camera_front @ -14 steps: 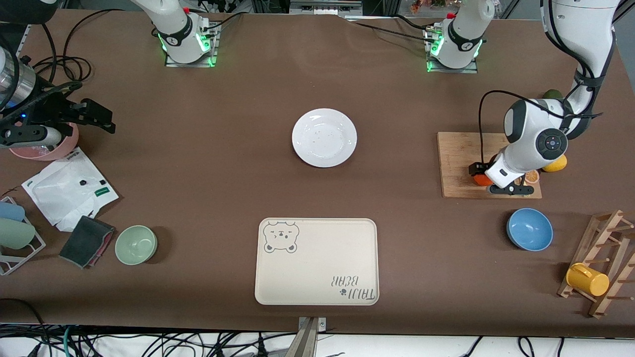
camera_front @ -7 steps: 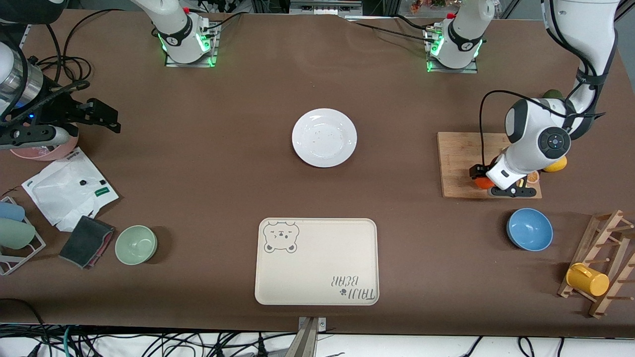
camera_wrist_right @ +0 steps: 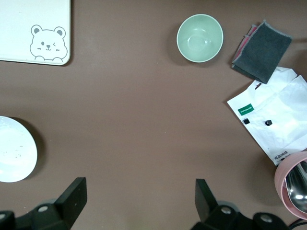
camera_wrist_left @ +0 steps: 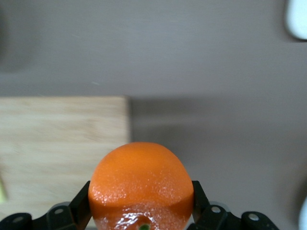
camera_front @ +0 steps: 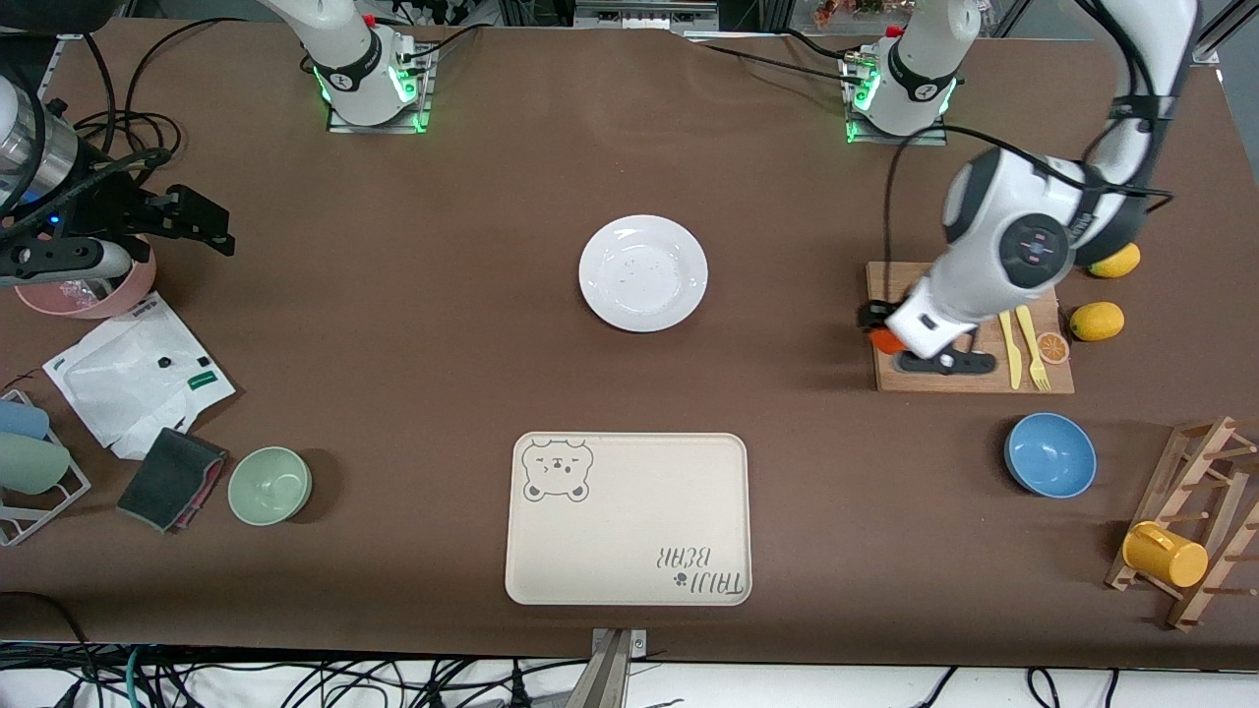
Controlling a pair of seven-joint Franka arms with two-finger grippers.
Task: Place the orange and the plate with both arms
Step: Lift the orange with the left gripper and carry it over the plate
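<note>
The orange (camera_front: 886, 340) is small, round and reddish, and my left gripper (camera_front: 888, 334) is shut on it above the edge of the wooden cutting board (camera_front: 969, 379) that faces the plate. In the left wrist view the orange (camera_wrist_left: 141, 184) fills the space between the black fingers (camera_wrist_left: 80, 207), with the board (camera_wrist_left: 57, 139) underneath. The white plate (camera_front: 642, 272) lies alone in the middle of the table. My right gripper (camera_front: 209, 231) hangs open and holds nothing, over the table beside a pink bowl (camera_front: 89, 290) at the right arm's end. The right wrist view shows the plate (camera_wrist_right: 14, 155) at its edge.
A yellow knife and fork (camera_front: 1023, 346) and an orange slice (camera_front: 1053, 346) lie on the board, with two lemons (camera_front: 1097, 321) beside it. The bear-printed tray (camera_front: 629, 516), blue bowl (camera_front: 1049, 454) and green bowl (camera_front: 269, 485) are nearer the camera. A mug rack (camera_front: 1180, 551) and white bag (camera_front: 138, 379) flank the table.
My left gripper has risen with the orange and moved along the board toward the plate, uncovering the cutlery and lemons. The right gripper has hardly shifted.
</note>
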